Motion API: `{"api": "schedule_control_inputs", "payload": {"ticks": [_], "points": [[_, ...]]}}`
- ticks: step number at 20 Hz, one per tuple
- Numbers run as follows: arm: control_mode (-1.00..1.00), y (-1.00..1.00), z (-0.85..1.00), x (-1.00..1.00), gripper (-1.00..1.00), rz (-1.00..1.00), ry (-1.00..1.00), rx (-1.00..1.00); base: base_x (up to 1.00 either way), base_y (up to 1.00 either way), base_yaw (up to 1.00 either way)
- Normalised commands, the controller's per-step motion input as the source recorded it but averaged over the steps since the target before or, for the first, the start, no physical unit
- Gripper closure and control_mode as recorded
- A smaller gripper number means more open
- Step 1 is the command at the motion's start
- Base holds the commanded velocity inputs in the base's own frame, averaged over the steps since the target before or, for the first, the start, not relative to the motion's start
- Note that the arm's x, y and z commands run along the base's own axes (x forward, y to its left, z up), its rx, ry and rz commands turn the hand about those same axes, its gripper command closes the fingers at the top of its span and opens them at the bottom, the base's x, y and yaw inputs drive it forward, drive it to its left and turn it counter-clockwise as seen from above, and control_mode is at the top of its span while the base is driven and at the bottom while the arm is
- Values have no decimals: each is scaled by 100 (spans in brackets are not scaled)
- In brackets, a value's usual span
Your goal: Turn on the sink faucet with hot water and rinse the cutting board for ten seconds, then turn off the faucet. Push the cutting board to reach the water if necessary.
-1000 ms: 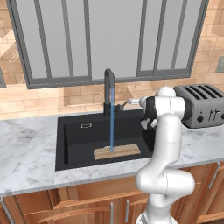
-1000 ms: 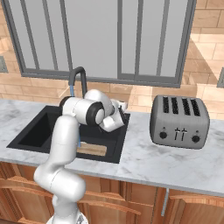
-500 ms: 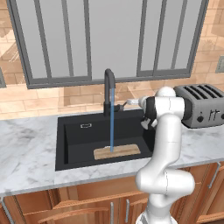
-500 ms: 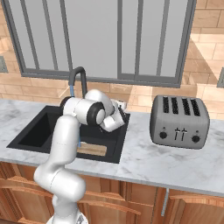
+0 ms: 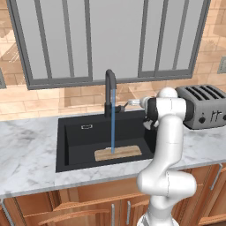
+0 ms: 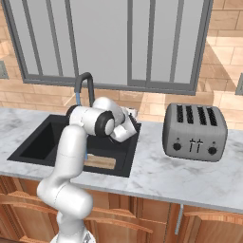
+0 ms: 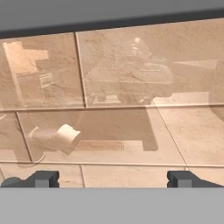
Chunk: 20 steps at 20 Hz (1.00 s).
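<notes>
Sink faucet (image 5: 109,90) running; water (image 5: 112,121) stream hits tan cutting board (image 5: 118,153) lying flat in black sink (image 5: 75,141).

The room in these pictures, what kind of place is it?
It looks like a home kitchen. A black sink with a tall faucet is set in a marble counter, a toaster stands beside it, and wooden cabinets run below.

cutting board (image 5: 118,153) lies in sink (image 5: 75,141) under water (image 5: 113,121); faucet (image 5: 109,90) behind; toaster (image 6: 194,132) on counter (image 5: 26,154), right.
</notes>
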Motion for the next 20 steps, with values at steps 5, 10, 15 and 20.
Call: {"api": "schedule_control_inputs", "payload": {"ticks": [5,10,15,20], "points": [[-100,0,-5,0,-100,2,-2,0,0,0,0],[-100,0,-1,3,-100,2,0,0,0,0,0],[-100,0,-6,1,-100,2,-1,0,0,0,0],[-100,0,-3,2,-100,3,0,0,0,0,0]]}}
